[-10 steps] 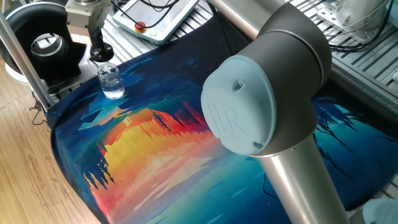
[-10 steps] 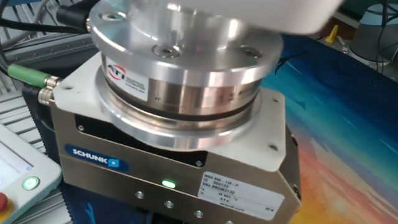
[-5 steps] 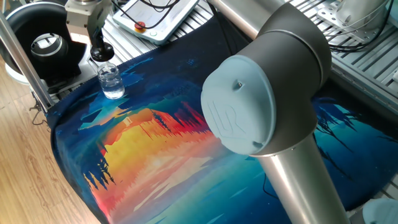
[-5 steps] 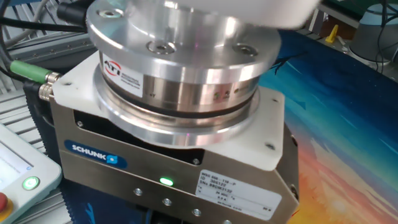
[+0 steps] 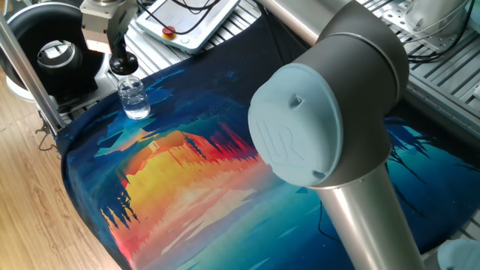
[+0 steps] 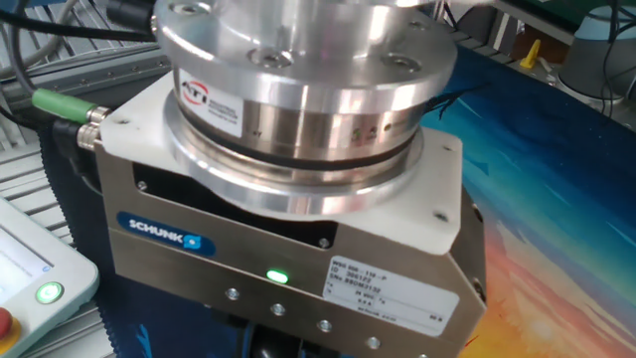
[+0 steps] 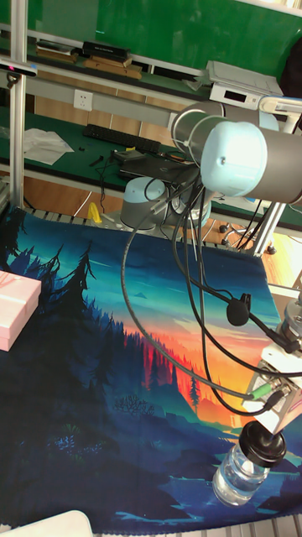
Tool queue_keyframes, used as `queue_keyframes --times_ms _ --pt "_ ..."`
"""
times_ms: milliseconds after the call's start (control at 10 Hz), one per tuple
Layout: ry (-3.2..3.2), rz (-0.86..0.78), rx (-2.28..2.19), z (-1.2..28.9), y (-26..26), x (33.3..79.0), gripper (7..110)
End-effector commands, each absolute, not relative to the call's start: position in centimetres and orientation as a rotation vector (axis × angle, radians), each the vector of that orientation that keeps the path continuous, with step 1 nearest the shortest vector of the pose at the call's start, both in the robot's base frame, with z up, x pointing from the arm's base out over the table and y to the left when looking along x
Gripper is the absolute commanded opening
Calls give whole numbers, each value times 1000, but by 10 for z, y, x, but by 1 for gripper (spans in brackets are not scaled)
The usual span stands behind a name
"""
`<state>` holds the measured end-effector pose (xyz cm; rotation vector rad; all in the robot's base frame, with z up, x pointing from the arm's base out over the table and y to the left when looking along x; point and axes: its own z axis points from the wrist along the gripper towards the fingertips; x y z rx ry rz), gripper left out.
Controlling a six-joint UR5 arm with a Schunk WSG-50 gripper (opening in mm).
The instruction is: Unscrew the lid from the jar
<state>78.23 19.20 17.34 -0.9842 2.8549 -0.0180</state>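
The small clear glass jar (image 5: 134, 100) stands upright near the far left corner of the painted mat (image 5: 195, 180). The tall fixed view shows the jar (image 7: 237, 475) at the mat's lower right. The black rounded lid (image 5: 122, 64) is right at the jar's neck, and I cannot tell whether they still touch. My gripper (image 5: 119, 55) comes straight down on the lid (image 7: 262, 445) and is shut on it. In the other fixed view only the gripper's steel body (image 6: 298, 268) shows; its fingers, the lid and the jar are hidden below it.
A large black ring device with a silver centre (image 5: 57, 52) sits behind the jar to the left. A control pendant (image 5: 187, 21) lies behind the mat. A pink box (image 7: 17, 310) rests at the mat's left edge. The arm's elbow (image 5: 322, 112) and cables (image 7: 189, 277) hang over the mat.
The gripper body and flange have shifted slightly in the other fixed view. The elbow has moved a little to the right. Jar and lid keep their place.
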Motion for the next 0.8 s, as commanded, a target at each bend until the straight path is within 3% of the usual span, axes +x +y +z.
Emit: queue_keyframes --times_ms 0,700 --pt "2856 7 -971 173 195 780 22" --pt "2858 -8 -975 165 196 786 22"
